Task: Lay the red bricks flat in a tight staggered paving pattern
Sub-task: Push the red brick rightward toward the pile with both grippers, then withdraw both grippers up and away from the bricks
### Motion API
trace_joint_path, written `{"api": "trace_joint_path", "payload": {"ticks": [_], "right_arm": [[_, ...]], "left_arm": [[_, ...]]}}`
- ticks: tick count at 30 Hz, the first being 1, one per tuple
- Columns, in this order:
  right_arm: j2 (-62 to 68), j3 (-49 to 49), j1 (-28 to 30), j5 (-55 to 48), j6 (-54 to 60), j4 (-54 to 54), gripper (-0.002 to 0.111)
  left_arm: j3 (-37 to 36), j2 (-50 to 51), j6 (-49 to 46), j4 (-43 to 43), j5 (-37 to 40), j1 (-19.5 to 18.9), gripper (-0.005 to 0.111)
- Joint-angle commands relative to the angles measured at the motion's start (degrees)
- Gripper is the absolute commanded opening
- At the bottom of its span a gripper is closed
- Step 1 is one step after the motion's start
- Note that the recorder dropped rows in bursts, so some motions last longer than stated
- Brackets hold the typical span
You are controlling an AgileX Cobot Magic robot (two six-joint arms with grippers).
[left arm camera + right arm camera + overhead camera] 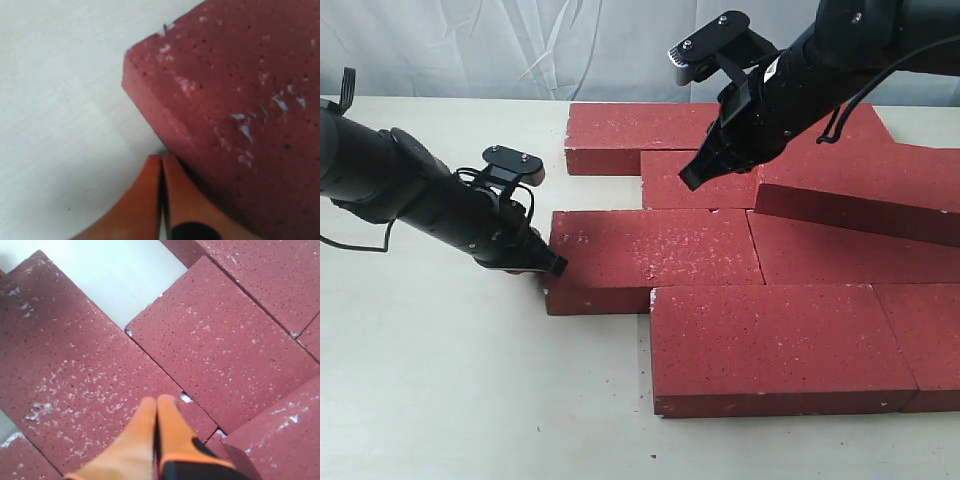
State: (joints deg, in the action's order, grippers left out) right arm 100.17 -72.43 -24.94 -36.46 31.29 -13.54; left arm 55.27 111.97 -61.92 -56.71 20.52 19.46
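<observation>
Fingers (142, 200) of the left gripper (556, 265) pressed together, no gap, nothing held between. Tips down low by the table (440, 380), set against the left end face of the middle-row brick (650, 255). Fingers (140, 440) of the right gripper (688, 180) also closed tight on nothing, tips over the back rows, near the seam where the back-left brick (630, 135) meets the next one along; touching or hovering, cannot tell. Red bricks (775, 340) flat on the table in staggered rows, mostly edge to edge, a bare patch of table showing between two of them in the right wrist view. At the far right, tilted brick (865, 185) with one long edge riding up over its neighbours.
</observation>
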Motion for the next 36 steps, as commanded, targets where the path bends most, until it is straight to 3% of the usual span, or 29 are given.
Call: {"api": "trace_joint_path", "payload": {"ticks": [1,8,20,23,30,36], "right_arm": [[-0.41,0.33,0.26,0.4,0.04,-0.14,-0.001],[-0.41,0.33,0.26,0.4,0.04,-0.25,-0.001],[-0.41,0.33,0.26,0.83,0.16,0.39,-0.001],[-1.46,1.28,1.05,4.85,-1.3,4.21,-0.001],[-11.86,11.18,9.29,18.1,-6.06,6.28,-0.001],[-15.49,17.44,20.68,25.12,-8.05,4.91,-0.001]], "left_arm": [[0.21,0.03,-0.16,-0.36,0.27,0.09,0.0],[0.21,-0.46,-0.05,1.75,-0.66,-0.55,0.0],[0.21,-1.81,0.07,2.3,0.35,-5.92,0.0],[0.21,-4.19,0.07,3.35,2.47,-6.47,0.0],[0.21,-12.5,-0.15,2.22,5.68,-4.15,0.0],[1.25,-12.28,-14.73,-14.57,-5.99,2.06,0.0]]}}
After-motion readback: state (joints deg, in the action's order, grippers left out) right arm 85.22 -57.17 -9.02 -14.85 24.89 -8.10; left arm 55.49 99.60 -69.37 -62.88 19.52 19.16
